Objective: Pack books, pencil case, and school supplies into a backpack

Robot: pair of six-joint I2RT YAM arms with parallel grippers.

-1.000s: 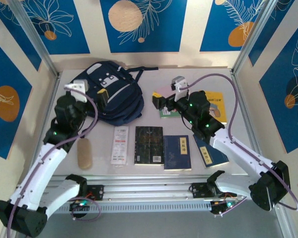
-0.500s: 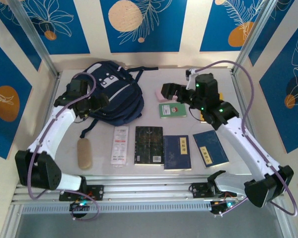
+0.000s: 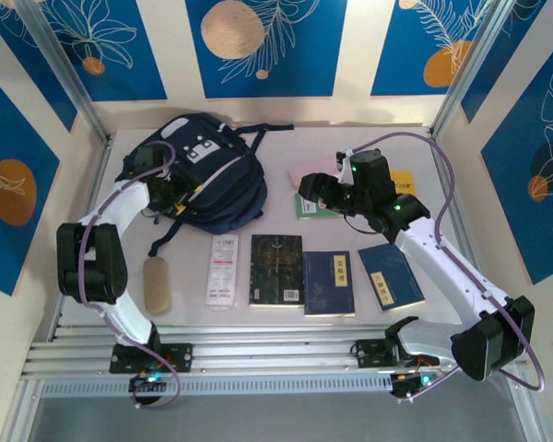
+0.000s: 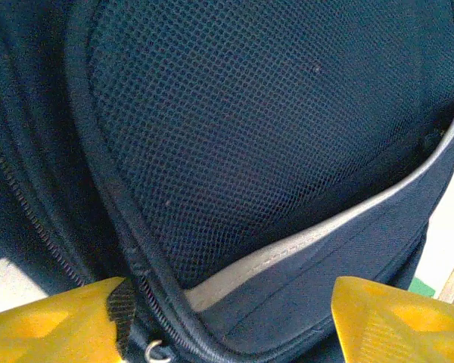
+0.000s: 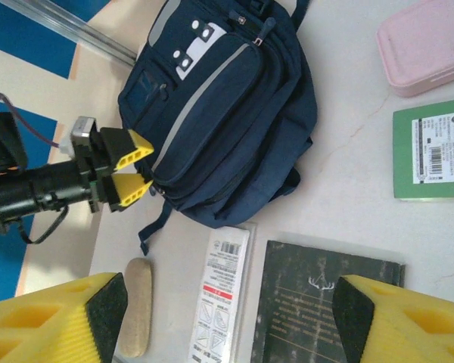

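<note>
Left fingers [image 5: 133,150] now against backpack [image 5: 227,106]

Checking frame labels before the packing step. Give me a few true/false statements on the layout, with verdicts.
1. The navy blue fabric backpack lies at the table's far left. True.
2. The pale pink oblong case is inside the backpack. False: it lies on the table near the small green book.
3. The long white flat packet lies between the tan oblong block and the black gold-patterned book. True.
4. The right arm's jaws hold the green book. False: they stand open, holding nothing.
</note>
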